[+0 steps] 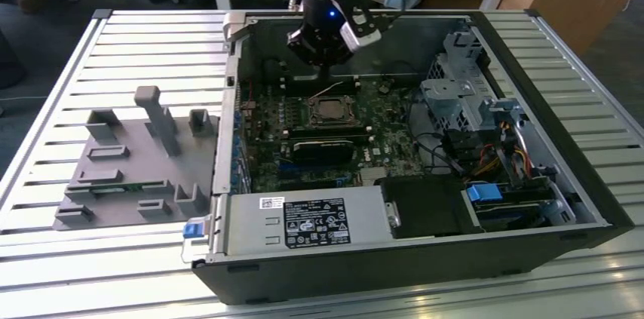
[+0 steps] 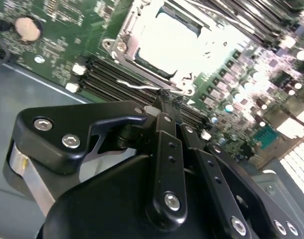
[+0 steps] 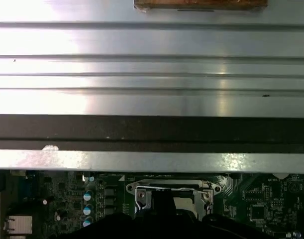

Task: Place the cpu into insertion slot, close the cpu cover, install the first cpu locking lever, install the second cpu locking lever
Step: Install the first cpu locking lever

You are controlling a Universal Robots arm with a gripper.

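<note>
- The claw (image 1: 323,78) hangs inside the open computer case (image 1: 563,206), just beyond the insertion slot (image 1: 328,112) on the side away from the power supply (image 1: 302,221).
- In the second wrist view the claw (image 2: 169,97) is clenched. Its fingertips (image 2: 166,107) are drawn together with no gap showing.
- The tips sit at a thin wire locking lever (image 2: 137,86) that runs along the near edge of the insertion slot. I cannot tell whether the wire is pinched between them.
- The cpu (image 2: 166,37) lies in the insertion slot, its metal top glaring bright.
- The cpu cover (image 2: 129,42) lies flat as a silver frame around the cpu, on top of the insertion slot.
- Long black memory slots (image 2: 102,79) lie just beside the insertion slot, between it and the claw's body.
- A round coin battery (image 2: 27,29) sits on the green board well apart from the insertion slot.
- In the first wrist view the locking lever (image 3: 166,189) crosses one edge of the insertion slot.
- A grey fixture (image 1: 121,176) rests on the slatted counter (image 1: 151,40), outside the case and well apart from the insertion slot.
</note>
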